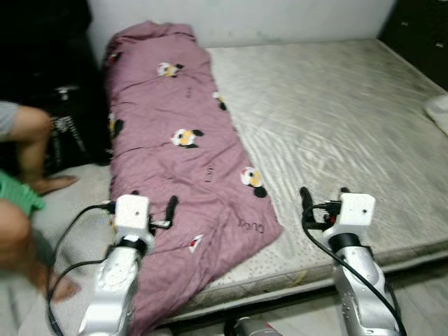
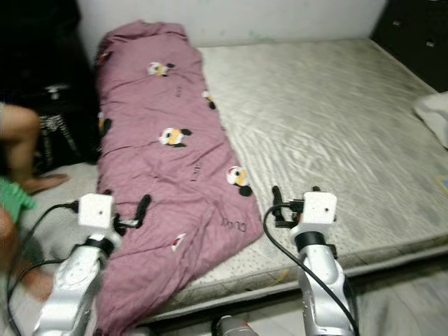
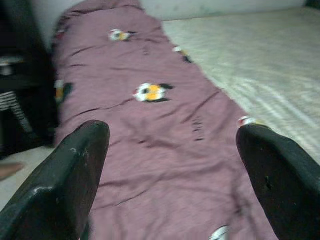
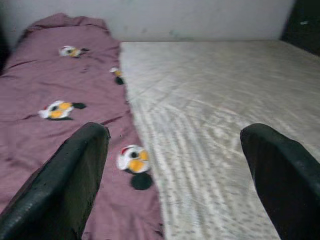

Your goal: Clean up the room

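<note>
Two pairs of black fingers, both spread wide, nothing between them: left gripper [image 3: 172, 165] hovers over the near end of the long mauve quilt printed with small cartoon birds [image 1: 175, 161], right gripper [image 4: 175, 165] over the bare grey-white patterned mattress [image 1: 336, 119] just beside the quilt's edge. Quilt lies lengthwise along the mattress's left side, near end drooping over the front edge. Person's bare legs [image 1: 28, 150] at far left; white cloth [image 2: 434, 112] at right edge.
</note>
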Available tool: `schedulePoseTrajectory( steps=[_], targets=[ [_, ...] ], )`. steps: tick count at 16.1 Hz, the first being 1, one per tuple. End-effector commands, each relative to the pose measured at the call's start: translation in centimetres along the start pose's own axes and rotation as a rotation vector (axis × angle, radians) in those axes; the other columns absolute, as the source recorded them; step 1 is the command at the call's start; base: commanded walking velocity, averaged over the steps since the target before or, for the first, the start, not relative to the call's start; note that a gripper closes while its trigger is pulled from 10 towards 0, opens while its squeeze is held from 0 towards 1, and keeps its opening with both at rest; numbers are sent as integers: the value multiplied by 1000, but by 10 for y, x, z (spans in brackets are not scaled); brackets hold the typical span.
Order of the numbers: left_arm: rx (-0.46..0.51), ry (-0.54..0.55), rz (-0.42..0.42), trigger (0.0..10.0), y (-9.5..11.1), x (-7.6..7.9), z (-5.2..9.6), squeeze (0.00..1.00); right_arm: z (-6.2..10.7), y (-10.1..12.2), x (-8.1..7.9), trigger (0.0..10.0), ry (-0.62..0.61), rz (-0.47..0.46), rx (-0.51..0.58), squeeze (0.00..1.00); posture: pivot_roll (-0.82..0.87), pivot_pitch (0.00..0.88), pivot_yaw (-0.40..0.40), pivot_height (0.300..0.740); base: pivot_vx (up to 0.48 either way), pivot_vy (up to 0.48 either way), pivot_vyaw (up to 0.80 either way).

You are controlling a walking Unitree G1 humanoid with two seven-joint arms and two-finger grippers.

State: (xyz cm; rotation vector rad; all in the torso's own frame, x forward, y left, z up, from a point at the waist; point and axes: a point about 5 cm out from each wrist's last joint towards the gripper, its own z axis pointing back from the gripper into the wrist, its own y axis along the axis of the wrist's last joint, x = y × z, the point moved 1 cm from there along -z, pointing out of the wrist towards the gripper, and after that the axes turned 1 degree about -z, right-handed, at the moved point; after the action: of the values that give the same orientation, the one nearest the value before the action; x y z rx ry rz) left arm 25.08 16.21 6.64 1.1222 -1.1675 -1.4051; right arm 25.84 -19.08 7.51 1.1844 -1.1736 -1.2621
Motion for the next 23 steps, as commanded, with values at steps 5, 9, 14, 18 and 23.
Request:
schedulePoseTrajectory(
  steps=[5, 9, 14, 18, 23],
  targets=[
    [-9, 68, 44, 10000, -1, -5, 8, 0, 4, 3, -1, 10000, 20, -8, 4, 0, -31, 97, -9, 715, 0, 0, 0],
    [-2, 68, 45, 10000, 1, -1, 5, 0, 2, 4, -2, 10000, 27, -10, 7, 0, -26, 94, -11, 665, 0, 0, 0],
    [8, 73, 42, 10000, 4, -2, 2, 0, 1, 5, -2, 10000, 28, -13, 13, 0, -31, 92, -10, 618, 0, 0, 0],
    [9, 76, 44, 10000, 4, 0, 1, 0, 0, 6, -1, 10000, 34, -11, 14, 0, -32, 91, -16, 618, 0, 0, 0],
    [12, 79, 49, 10000, 4, 2, 1, 0, 0, 6, -2, 10000, 43, -7, 13, 0, -37, 94, -19, 618, 0, 0, 0]
  ],
)
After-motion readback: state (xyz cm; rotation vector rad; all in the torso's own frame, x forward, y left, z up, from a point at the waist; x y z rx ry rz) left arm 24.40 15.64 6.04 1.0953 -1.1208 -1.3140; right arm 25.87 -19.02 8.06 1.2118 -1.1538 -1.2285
